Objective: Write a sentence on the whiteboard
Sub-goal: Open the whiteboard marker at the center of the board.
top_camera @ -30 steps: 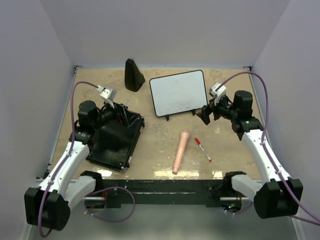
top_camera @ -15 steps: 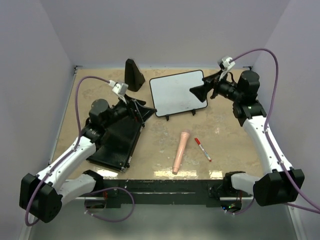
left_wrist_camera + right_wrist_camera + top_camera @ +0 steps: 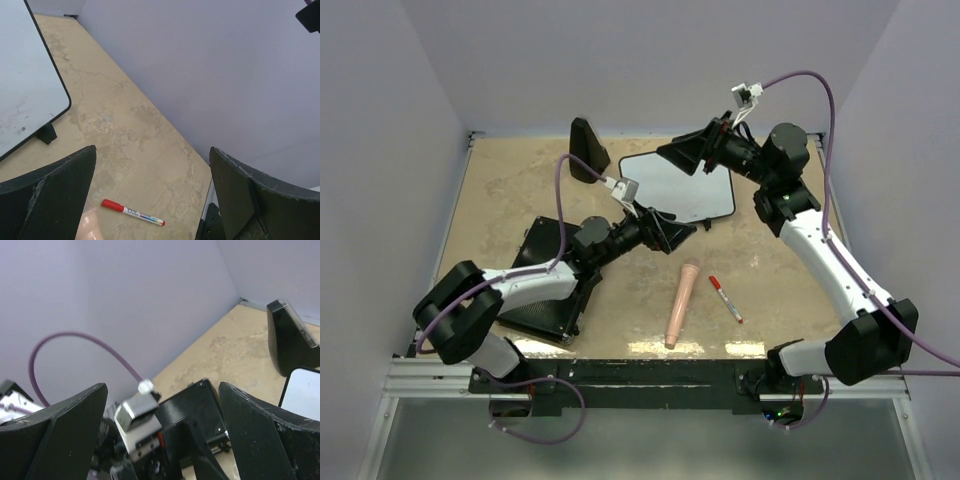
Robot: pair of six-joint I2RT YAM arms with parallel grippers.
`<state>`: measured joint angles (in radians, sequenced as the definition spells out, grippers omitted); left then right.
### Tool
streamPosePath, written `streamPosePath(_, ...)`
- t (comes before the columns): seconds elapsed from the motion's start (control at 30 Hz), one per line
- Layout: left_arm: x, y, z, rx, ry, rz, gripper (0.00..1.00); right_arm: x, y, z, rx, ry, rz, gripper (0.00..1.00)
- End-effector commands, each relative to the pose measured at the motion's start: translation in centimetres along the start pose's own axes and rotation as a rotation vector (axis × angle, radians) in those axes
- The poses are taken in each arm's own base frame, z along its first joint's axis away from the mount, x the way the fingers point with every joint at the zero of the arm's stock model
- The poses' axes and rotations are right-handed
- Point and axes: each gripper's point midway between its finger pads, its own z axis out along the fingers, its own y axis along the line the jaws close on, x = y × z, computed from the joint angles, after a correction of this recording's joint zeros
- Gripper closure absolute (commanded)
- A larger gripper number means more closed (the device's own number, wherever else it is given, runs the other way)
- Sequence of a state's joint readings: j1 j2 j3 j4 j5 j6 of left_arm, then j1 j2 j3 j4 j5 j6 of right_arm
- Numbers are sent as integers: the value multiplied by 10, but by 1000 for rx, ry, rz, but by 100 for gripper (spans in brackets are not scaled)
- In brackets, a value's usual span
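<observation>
Whiteboard (image 3: 705, 195): a small white rectangular panel with rounded corners, a thin black frame and short black block feet. It stood propped at the far middle of the tan mottled tabletop (image 3: 500, 190). Its face was smooth and glossy, with faint smudges and no writing discernible. Its long axis ran across the table from left to right. Relation to the hands: the board lay just beyond the left gripper (image 3: 672, 230), which hung well above the table centre, jaws spread wide and holding nothing. The right gripper (image 3: 680, 152), also spread wide and empty, hovered over the board's far left corner and pointed leftward. Accessory: a slim white plastic red-capped marker pen (image 3: 725, 298) lay flat, nearer the arm bases and to the right of the left gripper, well apart from the board. Its axis ran diagonally with the cap end toward the board. Judgement: the pen wanted collecting before any writing, and the left gripper was the closer to it, though it lay toward the right arm's side. Other items:
- A smooth pale pink cylinder (image 3: 680, 303) lay lengthwise just left of the pen.
- A flat black ribbed case (image 3: 542, 318) lay beneath the left arm.
- A black wedge-shaped block (image 3: 586, 150) stood upright, left of the board.
</observation>
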<state>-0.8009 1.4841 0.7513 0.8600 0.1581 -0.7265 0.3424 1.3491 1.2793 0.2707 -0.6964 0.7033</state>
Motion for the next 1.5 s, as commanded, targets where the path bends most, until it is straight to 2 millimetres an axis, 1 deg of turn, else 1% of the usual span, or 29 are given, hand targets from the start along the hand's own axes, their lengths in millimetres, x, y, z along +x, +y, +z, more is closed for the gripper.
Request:
streamPosePath(0.0,-37,-54,17,198,-184,-17,0,-41,14,7,7,-145,-8,1)
streamPosePath(0.03,-37,-58,18,215,-192,-20,0,-39,8,9,18,-147,-5,1)
streamPosePath(0.1,-26,-68,24,254,-162,-17,0,-39,1,11,40,-170,-13,1)
streamPosePath(0.2,-19,-73,29,257,-151,-6,0,-31,-10,14,65,-175,-4,1)
streamPosePath(0.33,-13,-74,38,242,-143,7,0,-32,-4,16,57,-185,-15,1)
streamPosePath(0.37,-12,-76,37,244,-155,2,0,-32,1,18,40,-181,-37,1)
streamPosePath(0.5,-16,-78,35,262,-192,-3,0,-38,9,21,26,-175,-67,1)
streamPosePath(0.67,-15,-84,38,273,-172,3,0,-35,12,23,8,-162,-46,2)
streamPosePath(0.7,-16,-85,38,267,-176,22,0,-38,16,22,-9,-173,-57,1)
streamPosePath(0.77,-16,-86,40,243,-174,32,0,-36,21,22,-36,-164,-62,1)
streamPosePath(0.83,-19,-83,39,222,-184,47,0,-41,28,20,-65,-187,-84,1)
streamPosePath(0.87,-25,-87,36,230,-202,56,0,-39,27,20,-67,-194,-67,1)
streamPosePath(0.9,-26,-87,35,228,-203,64,0,-44,31,19,-82,-220,-79,1)
streamPosePath(0.93,-29,-88,36,224,-205,71,0,-45,29,20,-75,-224,-72,1)
streamPosePath(0.97,-26,-88,37,216,-188,78,0,-46,30,21,-72,-228,-70,1)
streamPosePath(1.07,-25,-87,38,226,-190,77,0,-43,22,23,-36,-213,-64,1)
streamPosePath(1.13,-22,-84,38,229,-191,66,0,-42,21,23,-34,-209,-69,1)
streamPosePath(1.17,-24,-85,37,238,-205,63,0,-44,24,24,-44,-212,-79,1)
streamPosePath(1.33,-26,-84,38,240,-215,62,0,-45,22,27,-34,-199,-83,1)
streamPosePath(1.47,-25,-80,37,228,-218,64,0,-39,17,30,-37,-187,-74,1)
